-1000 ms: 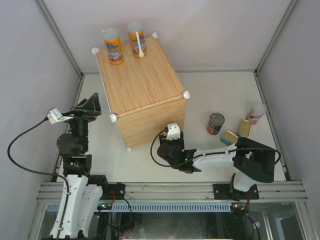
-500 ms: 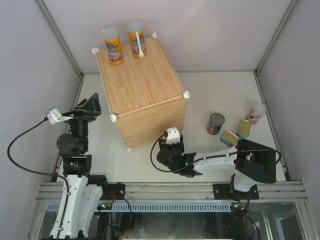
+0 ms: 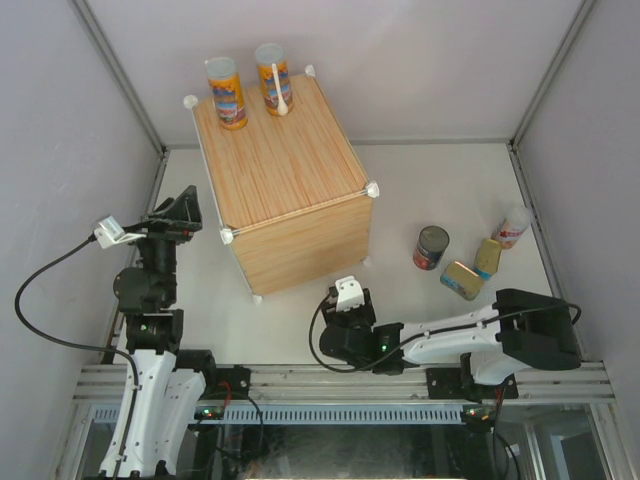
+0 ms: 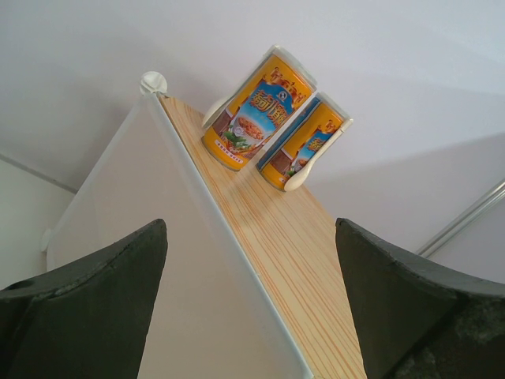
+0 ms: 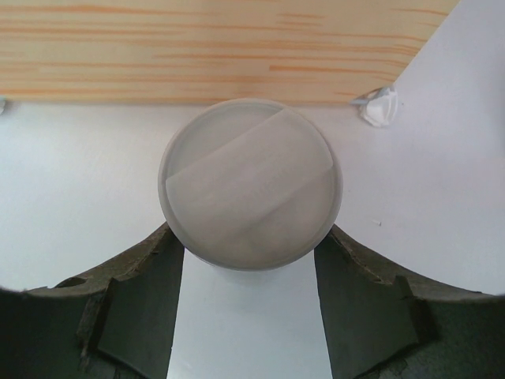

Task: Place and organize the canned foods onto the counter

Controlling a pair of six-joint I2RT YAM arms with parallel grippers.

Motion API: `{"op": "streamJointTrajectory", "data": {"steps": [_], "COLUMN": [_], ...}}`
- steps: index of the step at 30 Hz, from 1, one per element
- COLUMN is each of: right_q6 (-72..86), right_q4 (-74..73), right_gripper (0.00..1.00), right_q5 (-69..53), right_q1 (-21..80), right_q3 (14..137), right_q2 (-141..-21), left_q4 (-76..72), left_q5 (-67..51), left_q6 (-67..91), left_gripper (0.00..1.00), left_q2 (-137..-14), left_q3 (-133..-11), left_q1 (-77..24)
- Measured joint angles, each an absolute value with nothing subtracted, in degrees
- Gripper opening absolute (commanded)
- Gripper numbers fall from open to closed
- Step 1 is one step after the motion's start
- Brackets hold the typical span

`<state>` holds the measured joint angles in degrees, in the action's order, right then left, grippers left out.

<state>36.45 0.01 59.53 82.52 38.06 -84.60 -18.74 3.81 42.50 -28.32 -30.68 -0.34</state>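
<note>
Right gripper (image 5: 249,237) tight around pale-lidded can (image 5: 251,183)

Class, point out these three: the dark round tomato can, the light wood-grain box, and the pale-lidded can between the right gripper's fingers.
Dark round tomato can (image 3: 431,247): top external view, its middle.
Light wood-grain box (image 3: 280,165): top external view, bare top panel.
Pale-lidded can (image 5: 251,183): right wrist view, lid centre.
</note>
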Motion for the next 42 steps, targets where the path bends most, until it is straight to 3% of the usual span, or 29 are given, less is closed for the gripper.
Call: {"op": "streamJointTrajectory", "data": {"steps": [15, 26, 32, 42], "right_q6": [42.04, 41.1, 30.7, -1.43], "right_q4": [-16.99, -21.45, -17.15, 7.14], "right_gripper": [0.0, 0.0, 0.0, 0.0], "right_q5": [64.75, 70.17, 73.1, 73.1], "right_q1": [93.91, 98.98, 103.31, 105.36], "right_q3": [39.27, 44.05, 48.23, 53.8], "right_q2": [-77.32, -72.34, -70.0, -64.79], "left_q4": [-18.74, -18.74, -18.74, -18.74], "left_q5": [3.84, 3.84, 3.84, 3.81], "left_q6": [42.5, 42.5, 42.5, 42.5], "left_gripper": [0.91, 0.91, 0.91, 0.91], "left_q2": [-28.32, -28.34, -28.34, -28.38], "left_q3": [-30.68, -30.68, -30.68, -30.68], "left_q1": [-0.34, -0.34, -0.34, -0.34]}}
